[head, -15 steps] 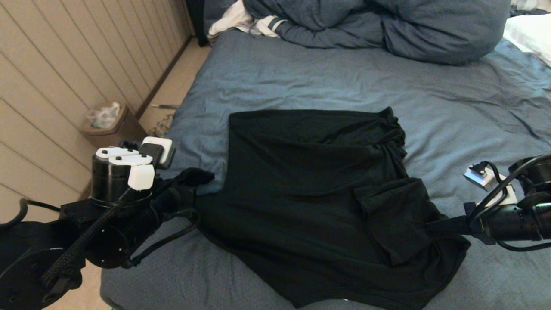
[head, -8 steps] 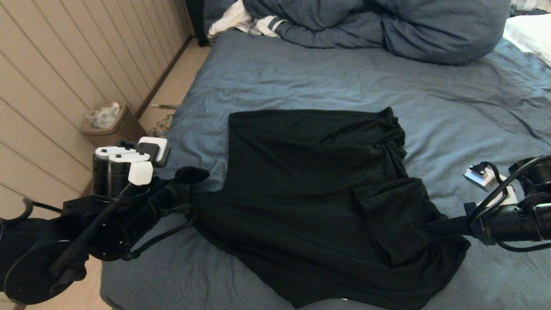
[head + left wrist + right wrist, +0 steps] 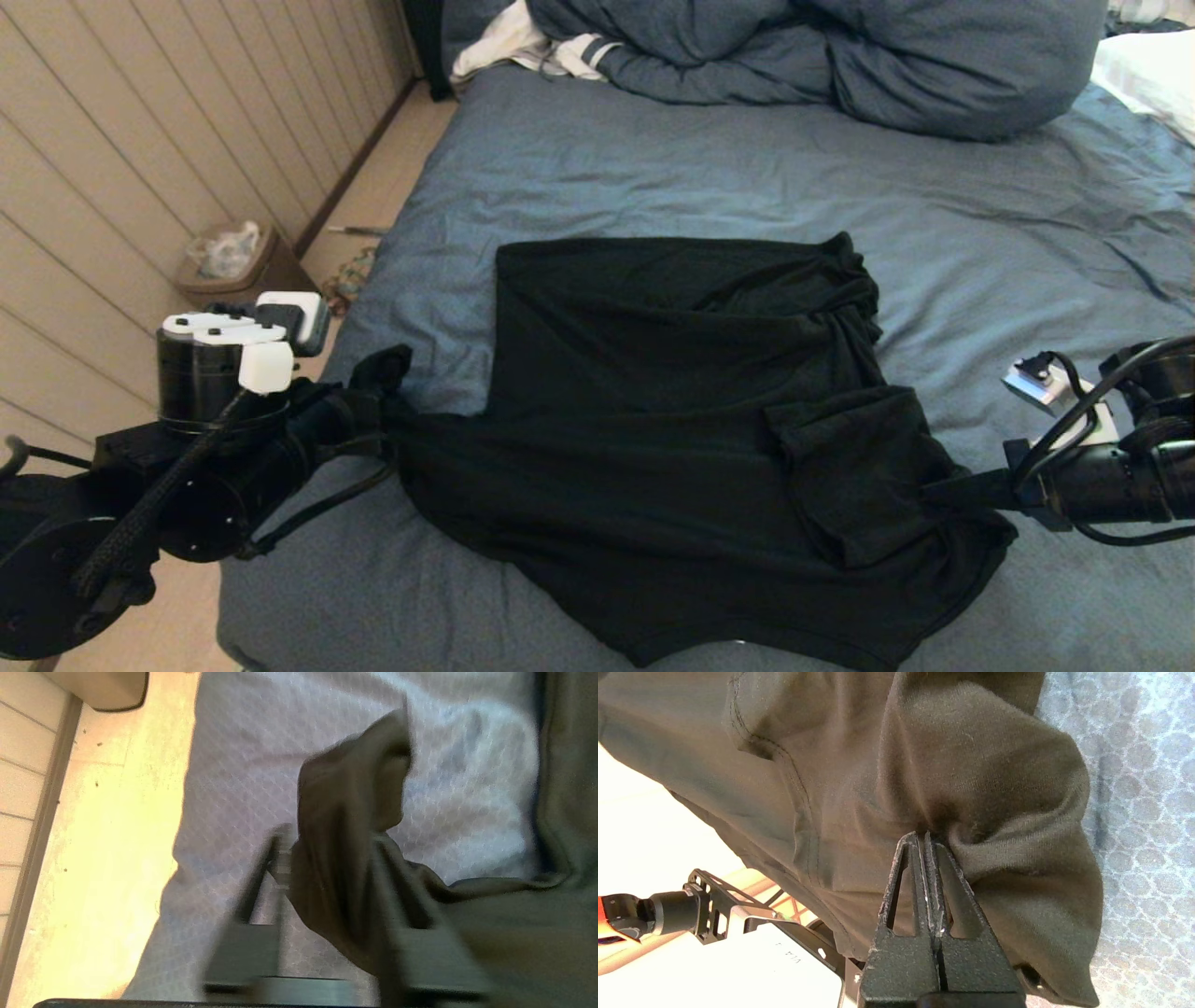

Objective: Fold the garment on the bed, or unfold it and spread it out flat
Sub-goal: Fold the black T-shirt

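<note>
The garment [image 3: 672, 420], a black T-shirt, lies partly folded and wrinkled on the bed [image 3: 700, 177]. My left gripper [image 3: 369, 420] is at the shirt's left corner, near the bed's left edge. In the left wrist view its fingers stand apart, open, with a bunched fold of the garment [image 3: 345, 788] lying between them [image 3: 331, 835]. My right gripper [image 3: 934, 490] is at the shirt's near right corner. It is shut on a pinch of the garment [image 3: 971, 765] at its tips [image 3: 924, 835]. The shirt's print is hidden.
A bunched blue-grey duvet [image 3: 840, 56] lies at the far end of the bed, with a white striped cloth [image 3: 523, 47] beside it and a white pillow [image 3: 1148, 70] at far right. A waste bin [image 3: 233, 266] stands on the floor by the panelled wall, left of the bed.
My left arm has moved to the left, drawing the shirt's left corner outward with it. The right arm has kept still.
</note>
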Robot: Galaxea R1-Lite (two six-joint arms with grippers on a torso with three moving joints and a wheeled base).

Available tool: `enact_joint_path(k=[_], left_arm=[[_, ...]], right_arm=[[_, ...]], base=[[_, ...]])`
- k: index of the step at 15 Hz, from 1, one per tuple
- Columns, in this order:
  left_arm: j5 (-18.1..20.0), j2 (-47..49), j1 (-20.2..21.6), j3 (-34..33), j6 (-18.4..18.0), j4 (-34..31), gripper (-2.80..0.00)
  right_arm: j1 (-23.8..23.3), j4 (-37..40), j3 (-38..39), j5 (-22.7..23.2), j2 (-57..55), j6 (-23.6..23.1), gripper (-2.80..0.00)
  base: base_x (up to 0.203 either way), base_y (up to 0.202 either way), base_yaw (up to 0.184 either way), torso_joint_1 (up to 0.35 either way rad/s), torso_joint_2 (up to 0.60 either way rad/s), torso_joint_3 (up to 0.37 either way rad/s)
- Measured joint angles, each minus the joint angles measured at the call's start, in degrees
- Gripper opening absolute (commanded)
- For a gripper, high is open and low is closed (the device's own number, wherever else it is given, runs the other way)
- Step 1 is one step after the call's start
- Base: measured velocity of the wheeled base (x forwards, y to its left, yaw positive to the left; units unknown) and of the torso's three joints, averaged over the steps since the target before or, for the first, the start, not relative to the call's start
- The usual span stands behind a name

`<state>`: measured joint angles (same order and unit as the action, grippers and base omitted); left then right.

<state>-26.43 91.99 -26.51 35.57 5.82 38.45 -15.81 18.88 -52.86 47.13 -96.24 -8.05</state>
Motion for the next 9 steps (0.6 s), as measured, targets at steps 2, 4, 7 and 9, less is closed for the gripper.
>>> enact_joint_path(k=[2,4,7,9], left_arm=[[-0.07,-1.84,0.13,-0.80,-0.04,-0.06,0.00],[-0.13,-3.65,0.16,-2.12,0.08,0.00,0.00],[0.57,-6.61,3.52,-5.29,0.58,0.12,0.00],[2.51,-8.27,6.14,-6.47,1.29,0.38,0.00]], right_arm=[[0.00,0.00,0.02,0.05,0.00,0.00,-2.80],[-0.01,0.00,0.02,0.05,-0.11,-0.01,-2.80],[-0.06,-0.65,0.02,0.05,-0.21,-0.02,-2.80],[-0.09,-1.22,0.02,0.00,-0.33,0.03,-2.80]], base=[[0.000,0.000,0.000,0.000,0.00,0.000],[0.000,0.000,0.000,0.000,0.00,0.000],[0.000,0.000,0.000,0.000,0.00,0.000],[0.000,0.000,0.000,0.000,0.00,0.000]])
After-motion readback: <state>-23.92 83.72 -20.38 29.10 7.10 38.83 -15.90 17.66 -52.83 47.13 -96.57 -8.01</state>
